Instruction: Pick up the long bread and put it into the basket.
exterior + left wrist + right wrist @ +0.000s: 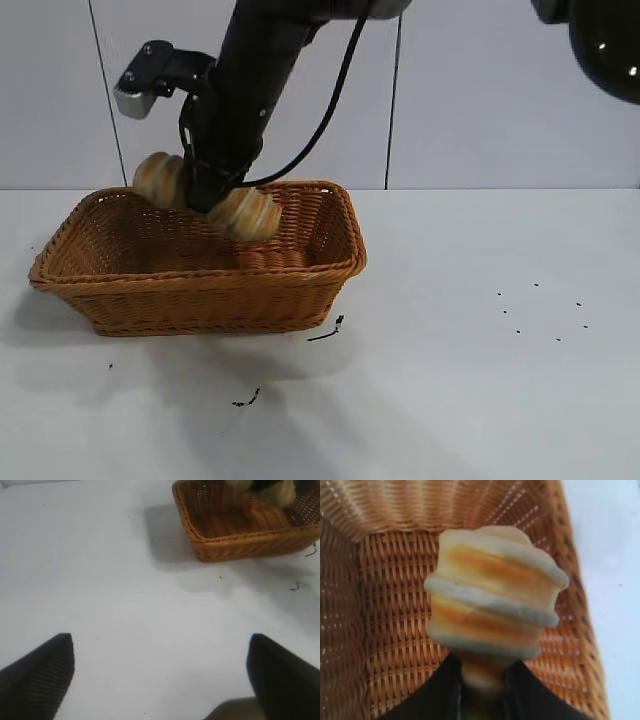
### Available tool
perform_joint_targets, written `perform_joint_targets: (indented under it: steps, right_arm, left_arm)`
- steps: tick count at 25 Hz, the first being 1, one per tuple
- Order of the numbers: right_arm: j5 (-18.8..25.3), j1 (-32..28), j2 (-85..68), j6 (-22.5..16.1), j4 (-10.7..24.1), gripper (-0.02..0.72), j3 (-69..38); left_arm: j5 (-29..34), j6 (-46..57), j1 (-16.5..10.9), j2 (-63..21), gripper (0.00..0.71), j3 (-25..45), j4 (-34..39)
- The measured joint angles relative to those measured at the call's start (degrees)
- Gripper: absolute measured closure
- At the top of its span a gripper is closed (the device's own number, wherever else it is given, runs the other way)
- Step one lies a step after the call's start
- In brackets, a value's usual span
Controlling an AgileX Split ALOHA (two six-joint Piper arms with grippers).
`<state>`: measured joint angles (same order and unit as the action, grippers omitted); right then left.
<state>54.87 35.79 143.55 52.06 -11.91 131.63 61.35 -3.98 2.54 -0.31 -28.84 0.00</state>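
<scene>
The long bread [248, 213], ribbed in tan and pale stripes, is held crosswise in my right gripper [210, 195], which is shut on its middle. It hangs tilted just above the inside of the orange-brown wicker basket [200, 275], with one end over the back rim. In the right wrist view the bread [495, 595] sticks out from between the black fingers [435, 695] over the basket floor [395, 580]. My left gripper [160, 640] is open and empty over bare table, far from the basket [240, 545]. The bread [280, 490] shows faintly there.
The basket stands at the left of the white table [480, 380]. Small black scraps lie in front of it [325, 330] [247, 400], and dark specks [540, 310] dot the right side. A white panelled wall is behind.
</scene>
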Motion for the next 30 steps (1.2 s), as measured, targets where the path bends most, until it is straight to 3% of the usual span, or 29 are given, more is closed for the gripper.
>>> perform_joint_targets:
  steps: [4,6,13,15,18,21,23,26,30]
  right_arm:
    - [-0.24,0.0,0.0,0.0,0.0,0.219,0.0]
    - [-0.68,0.0,0.0,0.0,-0.07,0.141,0.0]
    - [-0.82,0.0,-1.77,-0.22,-0.24,0.104,0.22]
    - [-0.77,-0.28,-3.29,-2.37,-1.06,0.104,0.29]
    - [-0.7,-1.64,-6.35,-14.05,-3.29,0.104,0.36]
    - [-0.3,-3.8,-8.66,-32.86,-3.67,0.104,0.72]
    - [0.65,-5.52,-9.59,-41.1,-2.59,0.104,0.87]
    - [3.0,-8.29,-9.98,-47.47,0.31,0.104,0.87]
    - [5.99,-13.35,-10.42,-49.36,4.33,0.104,0.87]
  left_arm:
    - [0.0,0.0,0.0,0.0,0.014,0.0,0.0]
    - [0.0,0.0,0.0,0.0,0.014,0.0,0.0]
    - [0.0,0.0,0.0,0.0,0.014,0.0,0.0]
    - [0.0,0.0,0.0,0.0,0.014,0.0,0.0]
    - [0.0,0.0,0.0,0.0,0.014,0.0,0.0]
    - [0.0,0.0,0.0,0.0,0.014,0.0,0.0]
    - [0.0,0.0,0.0,0.0,0.014,0.0,0.0]
    - [0.0,0.0,0.0,0.0,0.014,0.0,0.0]
    - [0.0,0.0,0.0,0.0,0.014,0.0,0.0]
